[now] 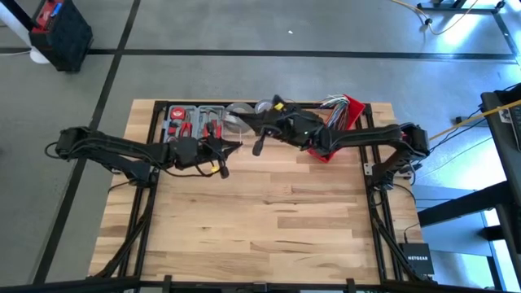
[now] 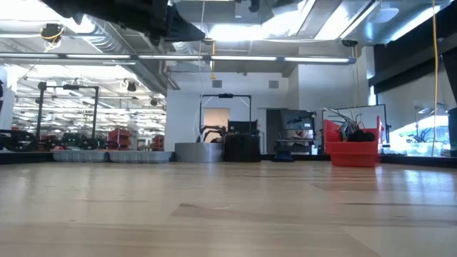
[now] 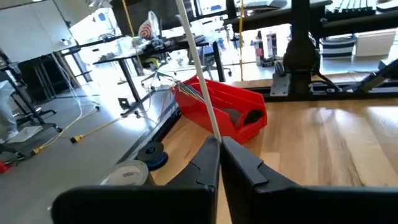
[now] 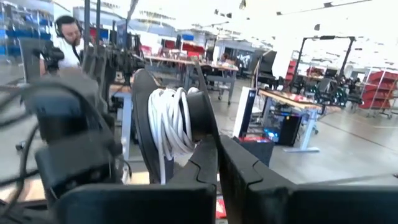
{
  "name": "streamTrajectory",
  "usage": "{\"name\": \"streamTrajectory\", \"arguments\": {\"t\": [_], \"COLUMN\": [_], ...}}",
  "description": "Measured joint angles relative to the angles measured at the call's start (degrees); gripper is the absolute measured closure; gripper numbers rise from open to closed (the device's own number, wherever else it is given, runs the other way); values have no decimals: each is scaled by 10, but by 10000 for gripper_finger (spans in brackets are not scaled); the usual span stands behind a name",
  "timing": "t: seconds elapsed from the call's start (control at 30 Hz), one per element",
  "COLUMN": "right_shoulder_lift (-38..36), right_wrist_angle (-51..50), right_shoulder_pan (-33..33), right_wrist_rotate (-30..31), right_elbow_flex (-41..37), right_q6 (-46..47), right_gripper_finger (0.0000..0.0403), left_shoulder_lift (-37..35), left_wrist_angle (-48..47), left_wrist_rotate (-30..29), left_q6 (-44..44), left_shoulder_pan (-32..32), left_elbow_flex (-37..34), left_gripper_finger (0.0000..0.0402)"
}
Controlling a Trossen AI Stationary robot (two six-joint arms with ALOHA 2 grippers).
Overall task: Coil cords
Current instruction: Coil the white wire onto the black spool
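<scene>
The white cord (image 3: 200, 74) shows in the left wrist view as a thin straight line. It runs from my left gripper (image 3: 219, 144), which is shut on it, out of the top of that view. More white cord (image 4: 166, 127) is wound on a black reel (image 4: 142, 118) in front of my right gripper (image 4: 217, 148), which is shut on the reel. In the high view both grippers meet over the table's far middle, the left (image 1: 234, 146) and the right (image 1: 260, 145). Dark cord shows along my arms. My left gripper pinches a single strand of the white cord (image 3: 214, 132) between its two fingertips. The cord leaves the fingers in a straight, taut line. My right gripper pinches the rim of the reel's near black flange (image 4: 204, 134) between its shut fingers. The reel stands on edge in front of the fingers, held up with the room showing behind it.
A red bin (image 1: 343, 114) of wires stands at the table's far right. A tool tray (image 1: 191, 122) and grey tape rolls (image 1: 236, 112) line the far edge. The near half of the wooden table (image 1: 269, 228) lies bare. A person with a headset (image 4: 69, 34) sits beyond the table.
</scene>
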Motion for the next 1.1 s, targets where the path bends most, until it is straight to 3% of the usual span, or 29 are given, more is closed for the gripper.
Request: {"name": "streamTrajectory", "arguments": {"t": [0.2,0.37,0.5,0.77,0.93,1.1], "right_shoulder_lift": [-18,-20,-20,-21,-2,36], "right_wrist_angle": [-1,-46,-94,-206,-247,-255], "right_shoulder_pan": [0,9,18,31,29,30], "right_wrist_rotate": [-20,-26,-31,-31,-18,18], "right_elbow_flex": [1,1,2,5,5,3], "right_q6": [1,0,-8,-57,-77,-106], "right_gripper_finger": [397,397,397,397,397,397], "left_shoulder_lift": [0,-13,-66,-236,-304,-327], "left_wrist_angle": [-11,-67,-139,-306,-349,-364], "left_wrist_rotate": [-4,-53,-94,-101,-97,-91], "left_q6": [13,31,43,-11,-43,-59], "left_shoulder_pan": [0,0,0,0,-1,-2], "left_elbow_flex": [-1,-2,-3,-3,-3,-5], "left_gripper_finger": [397,399,400,401,401,401]}}
